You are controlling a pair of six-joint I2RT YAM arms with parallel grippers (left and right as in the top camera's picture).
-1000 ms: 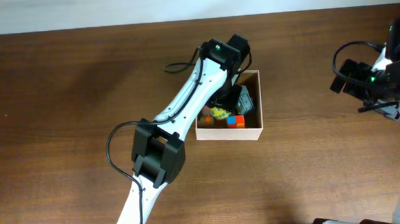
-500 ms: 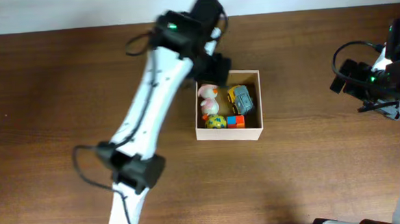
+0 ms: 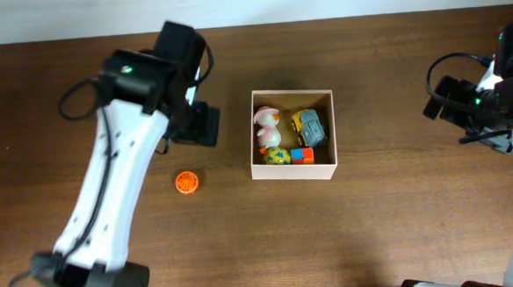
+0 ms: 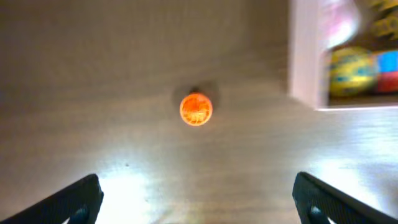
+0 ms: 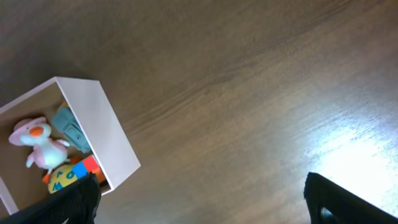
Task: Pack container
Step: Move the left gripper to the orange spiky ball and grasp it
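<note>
The container (image 3: 293, 171), a square cream-walled box, sits mid-table. Inside it lie a pink duck (image 3: 266, 121), a grey-blue car (image 3: 309, 127), a yellow ball (image 3: 277, 156) and a red-and-blue cube (image 3: 302, 155). A small orange ball (image 3: 186, 182) rests on the wood to the left of the box. My left gripper (image 3: 196, 125) hovers left of the container, open and empty; its wrist view shows the orange ball (image 4: 196, 109) ahead of the gripper (image 4: 198, 205) and the container's wall (image 4: 305, 56) at the upper right. My right gripper (image 3: 443, 98) stands open at the table's right side.
In the right wrist view, the open right gripper (image 5: 202, 205) spans bare wood, with the container's white wall (image 5: 106, 134) and the duck (image 5: 37, 140) at the lower left. A pale wall strip runs along the table's far edge (image 3: 250, 22).
My left arm has swung out of the container to the left and its jaws have opened wide. The pink duck now lies uncovered in the box. The right arm has not moved.
</note>
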